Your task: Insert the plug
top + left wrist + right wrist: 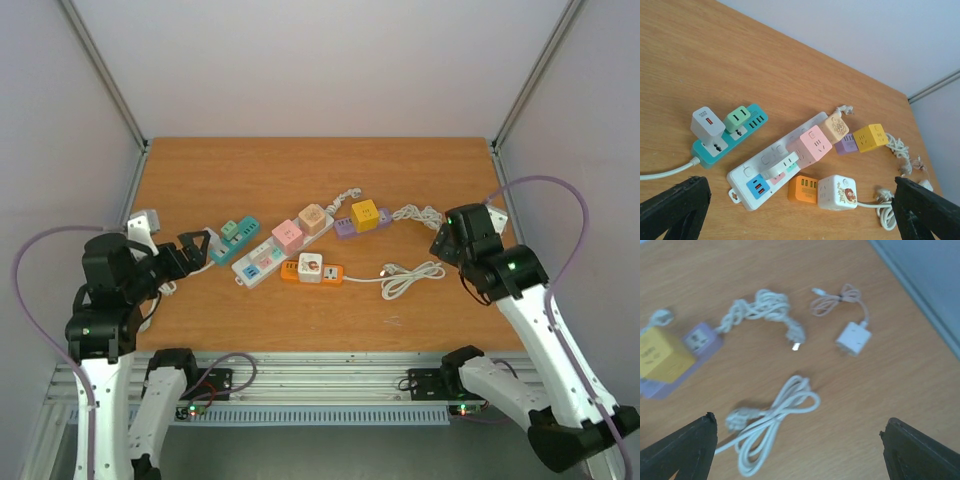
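1 white plug (796, 338) just ahead of right end effector (799, 422)

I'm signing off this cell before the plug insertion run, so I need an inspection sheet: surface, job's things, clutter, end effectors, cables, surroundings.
Surface: wooden tabletop, no damage seen.
Job's things: teal strip, white strip, orange strip and purple strip clustered mid-table, carrying adapters and cube sockets; loose plug lies unplugged.
Clutter: white charger with thin pink lead.
End effectors: left end effector open, empty; right end effector open, empty.
Cables: coiled cord and bundled cord beside the strips; teal strip's cord trails away.
Surroundings: pale walls, frame posts.
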`<state>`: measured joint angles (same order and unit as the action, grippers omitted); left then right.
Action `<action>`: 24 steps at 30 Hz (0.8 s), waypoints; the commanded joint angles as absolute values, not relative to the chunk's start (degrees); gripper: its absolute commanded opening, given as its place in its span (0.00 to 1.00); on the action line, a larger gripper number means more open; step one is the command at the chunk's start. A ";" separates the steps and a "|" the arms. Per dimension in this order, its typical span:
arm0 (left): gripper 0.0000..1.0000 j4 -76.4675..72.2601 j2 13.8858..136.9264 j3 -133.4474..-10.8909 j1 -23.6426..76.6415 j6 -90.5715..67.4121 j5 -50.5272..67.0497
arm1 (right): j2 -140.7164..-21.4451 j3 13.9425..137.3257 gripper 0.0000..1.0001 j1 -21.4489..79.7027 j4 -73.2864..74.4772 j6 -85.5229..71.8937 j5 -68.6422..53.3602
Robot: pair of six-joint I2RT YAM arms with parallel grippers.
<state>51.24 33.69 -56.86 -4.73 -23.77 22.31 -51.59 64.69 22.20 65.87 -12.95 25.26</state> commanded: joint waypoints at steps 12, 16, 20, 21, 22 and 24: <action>0.99 51.81 32.06 -54.57 -0.79 -17.37 20.20 | -79.62 61.78 0.75 -13.54 49.58 -14.66 2.77; 0.99 51.90 32.06 -54.47 -0.76 -17.02 20.20 | -87.19 63.37 0.72 -17.50 46.01 -13.04 -0.30; 0.99 51.74 32.15 -54.49 -0.62 -16.79 20.45 | -94.75 68.56 0.73 -17.83 47.86 -11.19 -0.89; 1.00 51.79 32.14 -54.49 -0.62 -16.72 20.46 | -96.16 69.30 0.74 -17.92 48.13 -11.25 -0.40; 1.00 51.84 32.07 -54.57 -0.62 -16.70 20.53 | -97.18 69.80 0.74 -17.99 48.16 -11.59 -0.20; 0.99 51.78 32.12 -54.50 -0.64 -16.61 20.64 | -99.04 70.53 0.74 -18.20 47.81 -12.13 2.08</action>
